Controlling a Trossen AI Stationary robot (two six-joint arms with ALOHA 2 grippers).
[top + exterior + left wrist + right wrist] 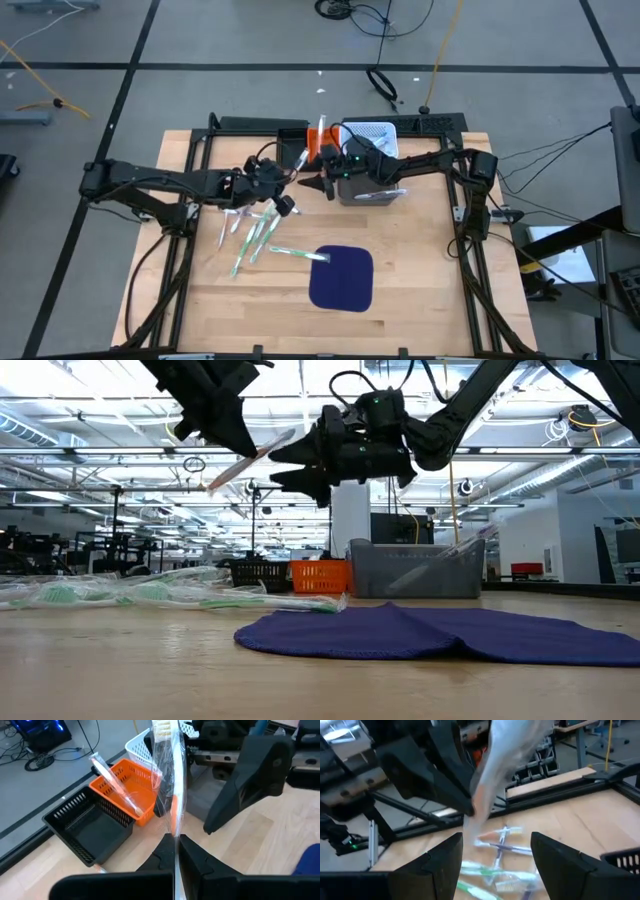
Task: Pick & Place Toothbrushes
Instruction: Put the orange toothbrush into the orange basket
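My left gripper [176, 845] hangs above the table's middle, shut on a toothbrush in a clear wrapper [299, 161] [252, 459]. My right gripper [495, 842] [322, 186] is open and faces it at the same height; its fingers stand just short of the wrapped toothbrush [495, 775] and touch nothing. Several more toothbrushes, white, green and blue [255, 230] [150, 595] [497, 855], lie flat in a loose pile on the wood, below and left of the grippers. One wrapped toothbrush [116, 782] leans in the orange bin [131, 787]. My left gripper pinches the wrapped toothbrush between its two fingers at the handle [175, 827], with the fingers lying along it. The brush head end [162, 727] sticks out past the fingertips toward the bins. The toothbrush is lifted clear of the table and tilted [252, 459].
Four bins stand at the far side: black [290, 133], orange [316, 142], white [372, 134] and grey [375, 192], the grey one right under my right arm. A dark blue mat [342, 277] lies near the table's front, with bare wood around it.
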